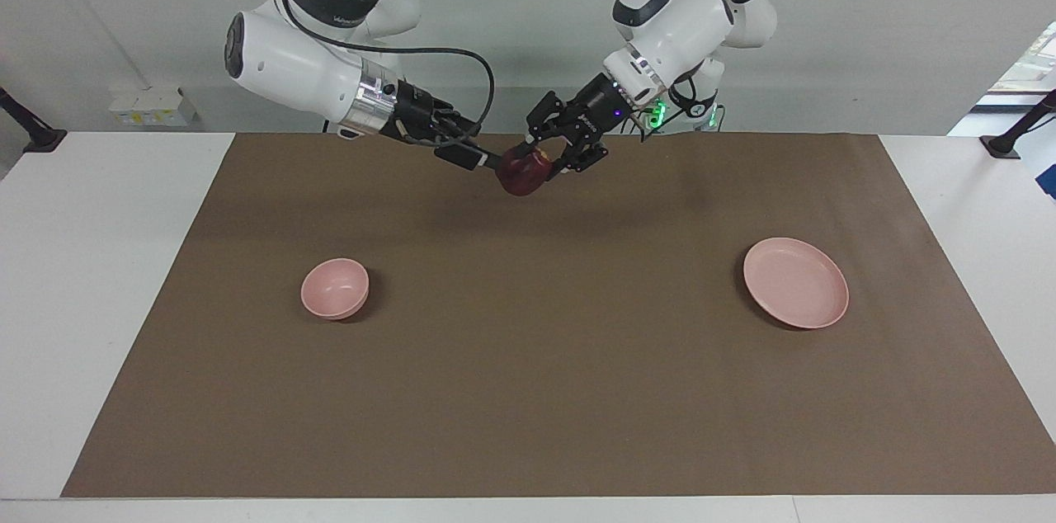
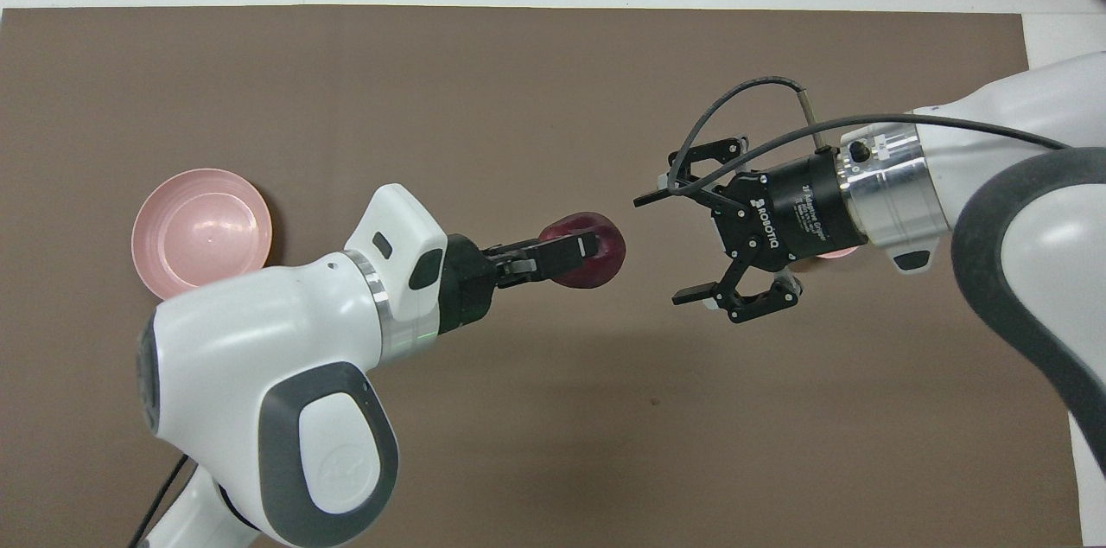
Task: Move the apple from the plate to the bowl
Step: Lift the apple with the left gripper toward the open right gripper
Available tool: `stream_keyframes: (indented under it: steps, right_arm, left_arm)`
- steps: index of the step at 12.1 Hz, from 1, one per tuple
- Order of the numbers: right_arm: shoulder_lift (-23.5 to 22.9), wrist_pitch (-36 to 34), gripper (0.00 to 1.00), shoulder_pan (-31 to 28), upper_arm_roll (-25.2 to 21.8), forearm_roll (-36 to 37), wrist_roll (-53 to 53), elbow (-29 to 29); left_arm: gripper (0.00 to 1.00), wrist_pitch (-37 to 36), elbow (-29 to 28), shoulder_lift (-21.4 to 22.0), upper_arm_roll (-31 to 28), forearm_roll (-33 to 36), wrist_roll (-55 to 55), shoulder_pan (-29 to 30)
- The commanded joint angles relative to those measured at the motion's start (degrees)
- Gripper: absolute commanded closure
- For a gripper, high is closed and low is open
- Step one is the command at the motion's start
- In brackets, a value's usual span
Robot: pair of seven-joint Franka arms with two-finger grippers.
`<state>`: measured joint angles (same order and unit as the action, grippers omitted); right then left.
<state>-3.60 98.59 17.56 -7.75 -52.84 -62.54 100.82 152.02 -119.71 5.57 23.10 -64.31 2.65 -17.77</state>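
One camera looks from high across the table [image 1: 115, 275] toward both robots. The other looks steeply down from above the robots' end, closer in. Both share the brown mat [image 1: 544, 391] [image 2: 536, 81].

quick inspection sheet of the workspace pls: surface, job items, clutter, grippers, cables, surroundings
Surface: brown mat on a white table.
Job's things: apple held up in the air over the mat's middle; plate bare, toward the left arm's end; bowl holds nothing, toward the right arm's end.
Clutter: nothing seen.
Grippers: left gripper shut on the apple; right gripper open, facing the apple, apart from it in the overhead view.
Cables: black cable loops at the right wrist.
Surroundings: white wall; black clamps at the table's corners.
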Motion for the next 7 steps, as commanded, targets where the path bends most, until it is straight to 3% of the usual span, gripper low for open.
stream_keyframes:
  steps: [1,7]
  right_arm:
    - [-0.9,2.1,0.00,-1.0,0.3,-1.9,-0.5,-0.1]
    - [-0.3,2.1,0.00,-0.2,0.3,-1.7,-0.2,1.4]
  left_arm:
    - [1.00,1.7,-0.4,1.5,1.2,-2.3,-0.4,-0.3]
    - [1.00,5.6,0.2,1.0,2.4,-3.5,-0.3,-0.2]
